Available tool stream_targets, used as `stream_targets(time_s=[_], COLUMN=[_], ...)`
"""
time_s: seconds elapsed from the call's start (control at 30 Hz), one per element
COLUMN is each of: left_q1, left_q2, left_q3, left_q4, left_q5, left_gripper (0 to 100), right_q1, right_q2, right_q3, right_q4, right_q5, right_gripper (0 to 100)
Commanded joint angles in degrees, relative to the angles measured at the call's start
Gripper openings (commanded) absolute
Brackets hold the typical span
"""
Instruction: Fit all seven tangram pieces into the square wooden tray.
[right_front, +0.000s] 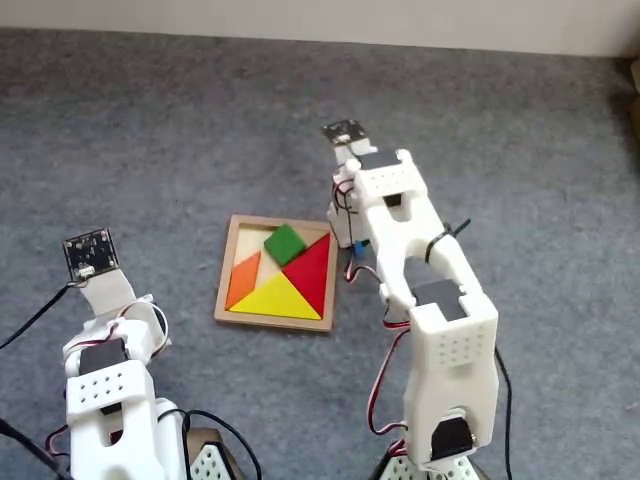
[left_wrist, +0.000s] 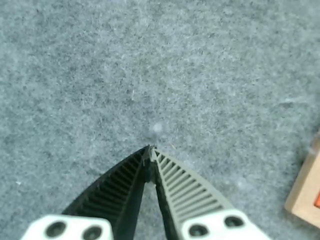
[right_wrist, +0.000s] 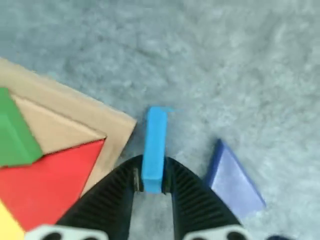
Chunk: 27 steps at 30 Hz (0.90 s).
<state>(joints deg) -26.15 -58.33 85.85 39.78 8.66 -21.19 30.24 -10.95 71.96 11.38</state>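
My right pincer (right_wrist: 152, 164) pinches the light-blue piece (right_wrist: 156, 129) on edge just beside the tray (right_wrist: 85, 106), presumably to clear its rim.

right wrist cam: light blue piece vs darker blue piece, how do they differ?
The light blue piece is clamped on edge in the right pincer. The darker blue piece lies loose on the carpet.
The light blue piece is right beside the tray corner, and the darker blue piece is farther from it.
The light blue piece shows a thin edge, while the darker blue piece shows a broad face.
Both are outside the tray.
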Motion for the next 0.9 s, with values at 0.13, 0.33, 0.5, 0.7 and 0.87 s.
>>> stream_targets(time_s=[0.13, 0.33, 0.5, 0.7, 0.87], left_q1=[1.1, 1.2, 1.2, 1.2, 1.2], left_q2=[-0.8, -0.8, -0.8, -0.8, -0.8], left_q3=[-1.7, -1.7, -1.7, -1.7, -1.7], left_q4=[-0.8, -0.9, -0.9, -0.9, -0.9], left_q5=[-0.6, -0.6, -0.6, -0.6, -0.6], left_gripper=[1, 1, 1, 1, 1], right_q1=[-0.7, -10.0, -16.7, -20.9, -22.5], right_q2=[-7.6, -19.2, -21.3, -21.3, -21.2], right_q3=[-9.0, -3.1, 4.8, 13.3, 14.6], right_q4=[8.5, 9.1, 0.9, -9.9, -13.2], right_q5=[1.1, -2.6, -7.3, -12.9, -14.8], right_gripper=[0.5, 0.5, 0.5, 0.5, 0.6])
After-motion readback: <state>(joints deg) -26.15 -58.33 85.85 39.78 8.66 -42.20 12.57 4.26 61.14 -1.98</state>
